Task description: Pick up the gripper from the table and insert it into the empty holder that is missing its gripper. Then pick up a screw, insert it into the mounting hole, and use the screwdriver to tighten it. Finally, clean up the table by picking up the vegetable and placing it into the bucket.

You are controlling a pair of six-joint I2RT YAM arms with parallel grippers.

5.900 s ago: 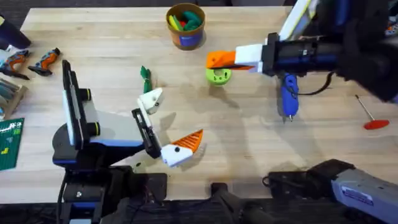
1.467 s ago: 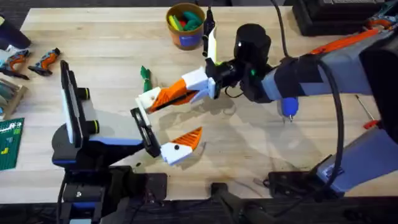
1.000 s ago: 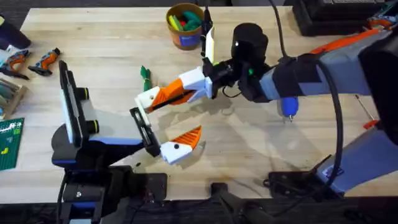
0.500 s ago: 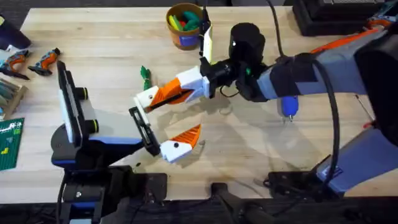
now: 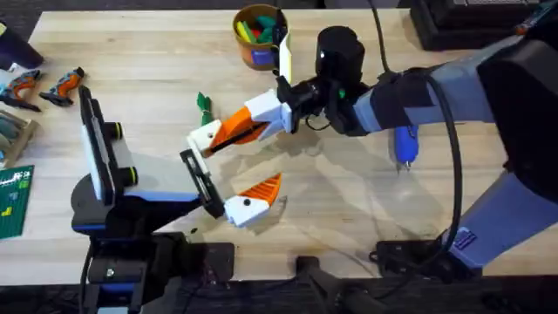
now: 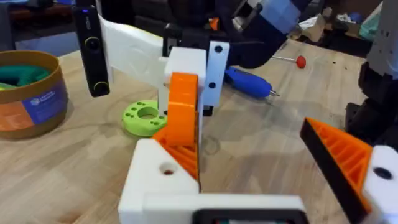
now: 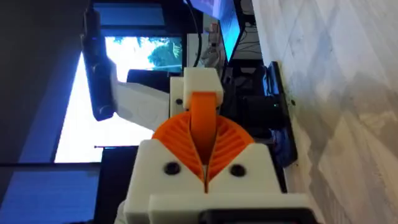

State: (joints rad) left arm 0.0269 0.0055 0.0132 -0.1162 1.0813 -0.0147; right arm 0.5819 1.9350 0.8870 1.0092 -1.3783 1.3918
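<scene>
At table centre, reaching in from 3 o'clock: right gripper (image 5: 228, 131), pads clenched on the gripper (image 7: 204, 111). Orange tip pressed up against the holder (image 5: 207, 137) – touching it, though cannot tell from these views whether fully seated. In the left wrist view, a bare round hole on the holder's white face, just below the orange.

Left gripper (image 5: 244, 160) spread wide, grasping nothing: holder finger pointing to 12 o'clock, orange-tipped finger (image 5: 260, 194) out toward 4 o'clock.

At 11 o'clock of the holder, near but apart from it: vegetable (image 5: 203, 106), flat on the table (image 5: 131, 61).

At 12 o'clock of the table, by the far edge: bucket (image 5: 259, 39), upright, with colourful bits inside.

At 3 o'clock of the right gripper, beyond the arm: screwdriver (image 5: 404, 144), lying on the wood, bit toward the near edge. In the left wrist view, a green disc (image 6: 144, 117) between bucket and screwdriver – flat, touching neither.
</scene>
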